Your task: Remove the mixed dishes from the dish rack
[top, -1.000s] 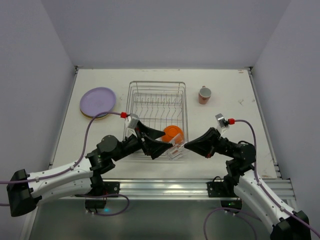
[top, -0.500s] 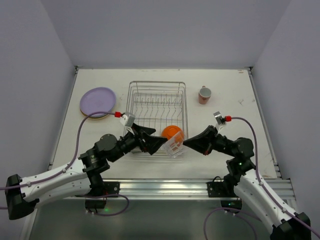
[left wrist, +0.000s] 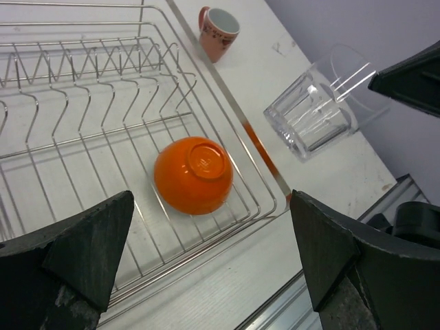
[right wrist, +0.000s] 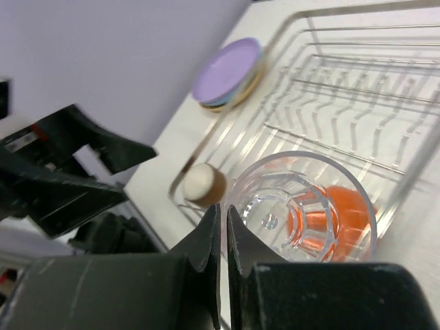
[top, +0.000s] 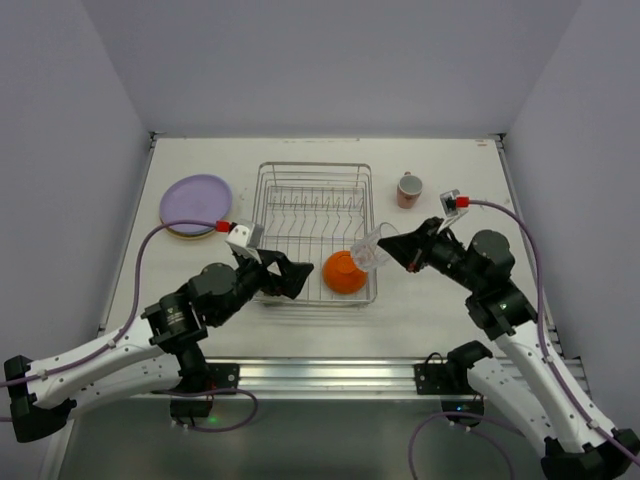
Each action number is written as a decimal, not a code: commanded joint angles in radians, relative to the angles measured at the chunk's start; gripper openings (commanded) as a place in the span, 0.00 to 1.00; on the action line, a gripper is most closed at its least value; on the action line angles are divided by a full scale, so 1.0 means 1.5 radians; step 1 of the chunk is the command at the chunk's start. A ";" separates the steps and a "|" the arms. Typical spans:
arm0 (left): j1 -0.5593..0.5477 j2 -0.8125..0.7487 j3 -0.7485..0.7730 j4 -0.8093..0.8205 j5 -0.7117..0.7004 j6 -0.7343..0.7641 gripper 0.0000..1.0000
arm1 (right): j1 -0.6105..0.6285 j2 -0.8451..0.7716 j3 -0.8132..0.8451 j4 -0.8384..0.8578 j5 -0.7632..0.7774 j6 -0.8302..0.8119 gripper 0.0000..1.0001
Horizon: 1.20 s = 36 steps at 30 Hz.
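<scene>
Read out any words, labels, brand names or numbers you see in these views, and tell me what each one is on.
No readable text in any view.
Pink mug: small dark-red marks below the rim. As far as can be told they are a pattern, not letters.
Orange bowl, clear glass, plates, dish rack: no print visible.

One wire rack (top: 314, 165) sits mid-frame in the overhead view. One orange bowl (top: 345, 271) is in its lower right corner. One clear glass (top: 372, 248) is at the rack's right edge. One pink mug (top: 409, 189) stands at upper right. One cream cup (right wrist: 203, 183) shows left of centre in the right wrist view. One stack of plates (top: 195, 205) lies at upper left, lavender on top; their number cannot be told.
</scene>
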 commanded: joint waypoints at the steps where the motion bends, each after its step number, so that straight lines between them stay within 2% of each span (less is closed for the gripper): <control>1: -0.002 -0.001 0.030 -0.042 -0.048 0.027 1.00 | 0.000 0.050 0.061 -0.137 0.133 -0.071 0.00; 6: -0.003 0.005 0.032 -0.051 -0.051 0.035 1.00 | 0.000 0.086 0.087 -0.163 0.193 -0.084 0.00; 12: -0.002 0.024 0.050 -0.098 -0.070 0.041 1.00 | 0.000 0.149 0.126 -0.210 0.374 -0.107 0.00; 20: -0.003 0.022 0.050 -0.105 -0.078 0.043 1.00 | -0.006 0.189 0.148 -0.221 0.455 -0.115 0.00; 24: -0.003 0.025 0.047 -0.106 -0.083 0.043 1.00 | -0.010 0.256 0.179 -0.241 0.529 -0.120 0.00; 29: -0.003 0.023 0.037 -0.108 -0.081 0.036 1.00 | -0.048 0.361 0.255 -0.290 0.541 -0.133 0.00; 36: -0.003 0.025 0.036 -0.106 -0.080 0.037 1.00 | -0.111 0.485 0.329 -0.305 0.557 -0.142 0.00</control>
